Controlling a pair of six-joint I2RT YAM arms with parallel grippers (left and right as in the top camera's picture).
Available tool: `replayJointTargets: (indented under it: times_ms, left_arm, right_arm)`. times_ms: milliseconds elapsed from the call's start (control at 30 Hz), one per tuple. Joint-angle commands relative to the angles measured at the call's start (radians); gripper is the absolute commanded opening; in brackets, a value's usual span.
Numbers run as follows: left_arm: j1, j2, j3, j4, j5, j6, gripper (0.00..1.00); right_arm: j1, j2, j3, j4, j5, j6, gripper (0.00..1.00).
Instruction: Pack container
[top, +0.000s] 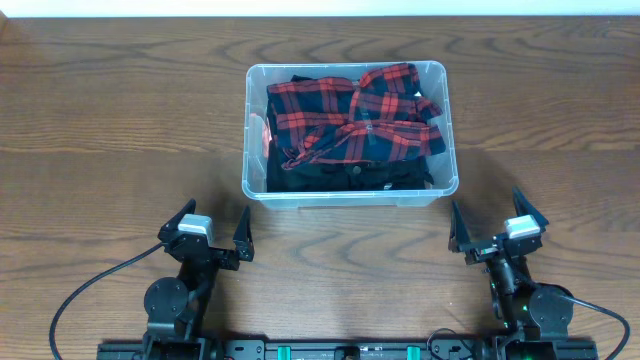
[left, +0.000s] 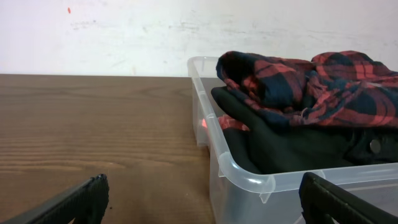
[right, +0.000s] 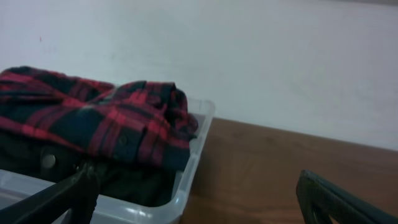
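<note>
The clear plastic container (top: 450, 160) stands at the middle of the table. It holds a red and navy plaid shirt (top: 355, 115) on top of a black garment (top: 340, 178). My left gripper (top: 214, 238) is open and empty, near the front edge, left of the container's front left corner. My right gripper (top: 497, 228) is open and empty, just right of its front right corner. The left wrist view shows the container's near corner (left: 249, 177) with the plaid shirt (left: 323, 87) and black garment (left: 292, 146). The right wrist view shows the container's corner (right: 193, 168) and plaid shirt (right: 93, 118).
The wooden table (top: 110, 130) surrounds the container. A white wall (left: 124, 31) stands behind the table. Black cables (top: 90, 290) run from both arm bases at the front edge.
</note>
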Motion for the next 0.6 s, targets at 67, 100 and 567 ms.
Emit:
replayJointTargets:
  times_ms: [67, 100, 567]
  left_arm:
    - [0.005, -0.006, -0.028, -0.014, 0.003, -0.005, 0.98]
    - [0.005, -0.006, -0.028, -0.014, 0.003, -0.005, 0.98]
    - [0.005, -0.006, -0.028, -0.014, 0.003, -0.005, 0.98]
  right_arm:
    - [-0.021, -0.011, -0.003, -0.098, 0.018, -0.014, 0.99]
    - [-0.021, -0.010, -0.003, -0.117, 0.021, -0.012, 0.99]
    - [-0.021, -0.010, -0.003, -0.116, 0.036, -0.012, 0.99]
